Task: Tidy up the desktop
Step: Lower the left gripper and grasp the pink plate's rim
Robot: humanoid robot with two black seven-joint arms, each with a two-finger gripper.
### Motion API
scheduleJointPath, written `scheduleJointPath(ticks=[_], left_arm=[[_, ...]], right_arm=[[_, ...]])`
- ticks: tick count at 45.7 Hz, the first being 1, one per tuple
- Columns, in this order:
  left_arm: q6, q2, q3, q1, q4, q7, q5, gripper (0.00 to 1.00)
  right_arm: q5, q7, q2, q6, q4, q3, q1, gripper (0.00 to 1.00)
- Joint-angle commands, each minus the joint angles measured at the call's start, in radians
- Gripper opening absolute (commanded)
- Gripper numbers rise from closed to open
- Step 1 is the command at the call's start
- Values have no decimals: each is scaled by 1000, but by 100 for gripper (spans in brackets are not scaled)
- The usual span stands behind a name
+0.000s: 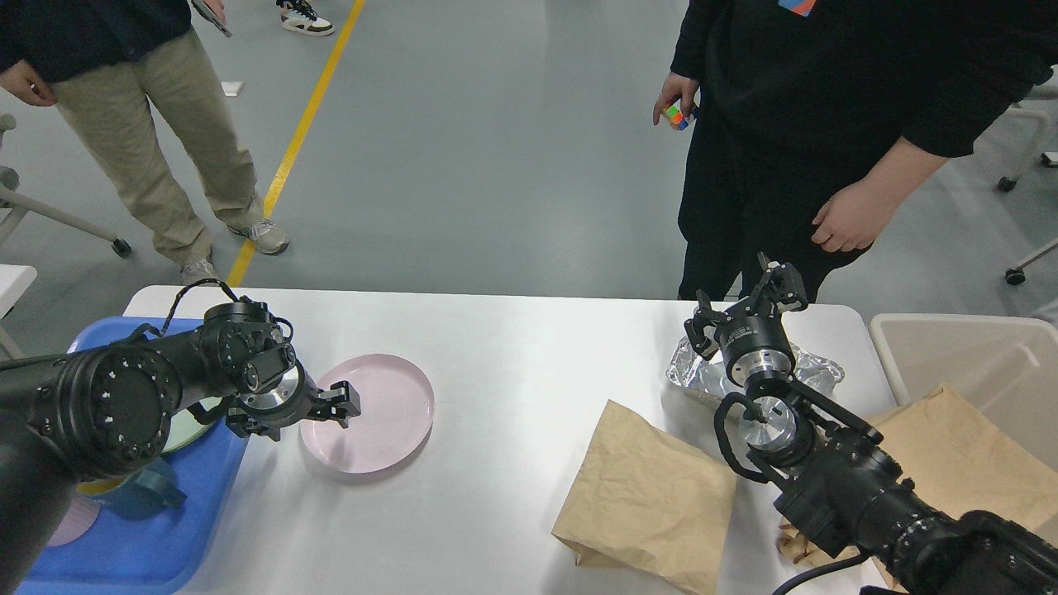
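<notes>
The white desktop point(529, 347) bears a pink plate point(384, 413) left of centre. My left gripper point(345, 404) is low at the plate's left rim, its two fingers apart with one over the plate; whether they touch the rim I cannot tell. My right gripper point(748, 296) is open and empty, held above a crumpled foil tray point(814, 370) at the right rear. A brown paper bag point(649, 496) lies flat on the near right of the table.
A blue tray point(157, 541) at the left edge holds a green plate point(188, 428), a blue-and-yellow mug point(132, 494) and a pink mug point(70, 522), mostly hidden by my left arm. A beige bin point(975, 351) with a second paper bag point(971, 463) stands right. Two people stand behind the table.
</notes>
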Motion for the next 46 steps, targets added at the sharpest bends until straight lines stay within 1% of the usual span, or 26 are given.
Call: scheduleJointPath(ticks=[1, 11, 15, 20, 23, 24, 28, 32, 33, 46], left_arm=[[9, -2, -1, 13, 11, -1, 0, 89], [8, -4, -21, 35, 11, 1, 0, 72], [8, -4, -21, 36, 11, 10, 0, 65], [0, -4, -36, 40, 11, 56, 0, 52], [-7, -4, -56, 41, 11, 93, 0, 45], [-10, -2, -70, 41, 10, 126, 0, 37], [-36, -2, -79, 41, 10, 188, 0, 19], [-73, -2, -81, 40, 11, 231, 0, 2], [-79, -2, -81, 40, 11, 236, 0, 0], [-80, 0, -119, 40, 11, 239, -2, 0]], right_arm=[[0, 0, 0, 0, 0, 0, 0, 100], [0, 0, 0, 0, 0, 0, 0, 100], [0, 0, 0, 0, 0, 0, 0, 100], [0, 0, 0, 0, 0, 0, 0, 100], [0, 0, 0, 0, 0, 0, 0, 100], [0, 0, 0, 0, 0, 0, 0, 100], [0, 0, 0, 0, 0, 0, 0, 100], [0, 0, 0, 0, 0, 0, 0, 100], [0, 0, 0, 0, 0, 0, 0, 100], [0, 0, 0, 0, 0, 0, 0, 100]])
